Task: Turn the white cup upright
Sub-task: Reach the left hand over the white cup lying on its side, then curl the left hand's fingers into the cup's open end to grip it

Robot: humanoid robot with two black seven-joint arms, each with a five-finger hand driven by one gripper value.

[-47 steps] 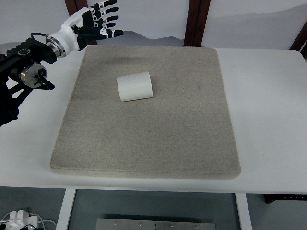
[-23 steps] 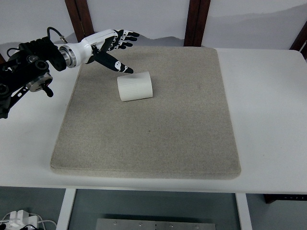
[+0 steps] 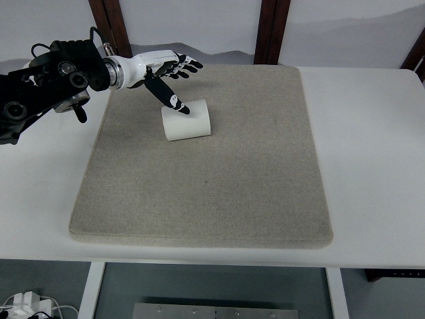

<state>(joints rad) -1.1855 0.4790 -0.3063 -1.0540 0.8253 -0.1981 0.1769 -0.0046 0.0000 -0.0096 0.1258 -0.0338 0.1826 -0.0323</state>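
A white ribbed cup lies on its side on the grey mat, toward the mat's far left part. My left hand reaches in from the upper left and hovers just above and behind the cup. Its fingers are spread, and the thumb points down toward the cup's middle, at or just above its top surface. Nothing is held in the hand. The right arm does not show.
The mat lies on a white table. Dark wooden posts stand behind the table's far edge. The left arm's black forearm and joints sit over the table's far left corner.
The left hand has swung right and down from the mat's far left corner to just over the cup, thumb lowering toward it. The cup has not moved.
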